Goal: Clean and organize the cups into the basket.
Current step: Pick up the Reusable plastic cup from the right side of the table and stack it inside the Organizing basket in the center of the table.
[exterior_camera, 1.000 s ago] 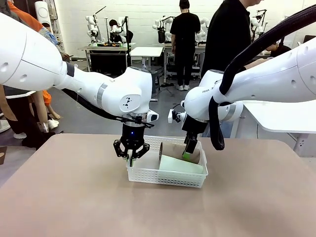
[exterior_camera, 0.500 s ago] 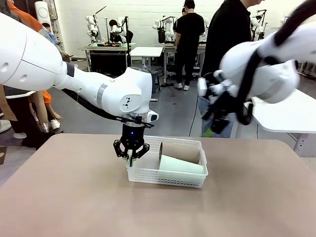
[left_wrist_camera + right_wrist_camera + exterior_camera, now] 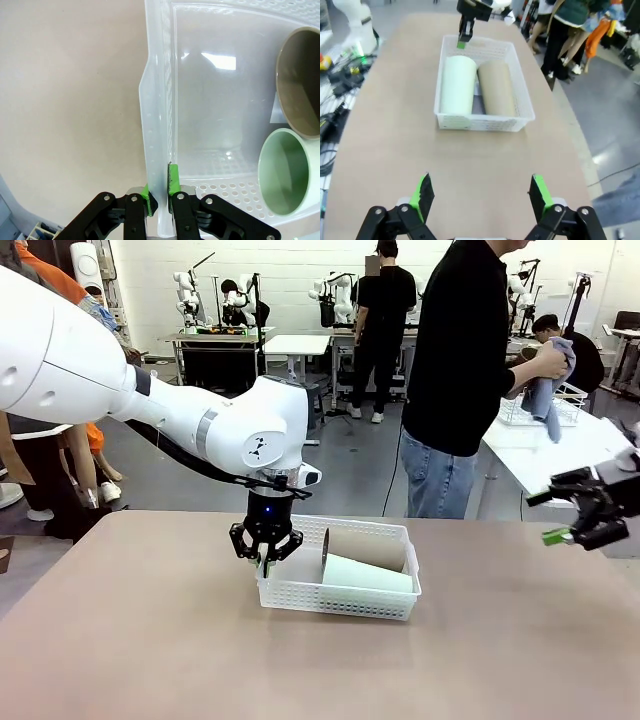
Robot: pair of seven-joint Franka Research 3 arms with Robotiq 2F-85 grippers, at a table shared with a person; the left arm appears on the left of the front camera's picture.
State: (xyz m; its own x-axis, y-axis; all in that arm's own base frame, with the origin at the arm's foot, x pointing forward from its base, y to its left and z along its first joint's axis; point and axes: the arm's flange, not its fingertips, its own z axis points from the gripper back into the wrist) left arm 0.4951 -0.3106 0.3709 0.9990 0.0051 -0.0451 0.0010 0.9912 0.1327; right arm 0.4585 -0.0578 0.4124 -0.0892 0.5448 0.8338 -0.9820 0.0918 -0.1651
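The white mesh basket [image 3: 335, 602] sits mid-table with two cups lying side by side in it. The tan cup [image 3: 368, 547] is at the back and the mint cup [image 3: 368, 574] in front. My left gripper [image 3: 266, 559] is shut on the basket's left wall. The left wrist view shows that gripper [image 3: 160, 189] pinching the basket rim [image 3: 157, 125], with the tan cup's mouth [image 3: 300, 90] and the mint cup's mouth [image 3: 287, 172] at the right. My right gripper [image 3: 575, 521] hangs open at the far right, well away from the basket. From above the table, my right gripper [image 3: 481, 195] faces the basket [image 3: 480, 121], the mint cup [image 3: 457, 85] and the tan cup [image 3: 497, 87].
A person [image 3: 460, 370] in black stands at the table's far side, holding a grey cloth [image 3: 548, 385] near a wire basket [image 3: 535, 410] on another table. Bare tabletop [image 3: 150, 640] surrounds the mesh basket.
My right arm lifted out of the basket and swung away to the far right, gripper still open. The left gripper kept its hold on the basket wall; basket and cups stayed put.
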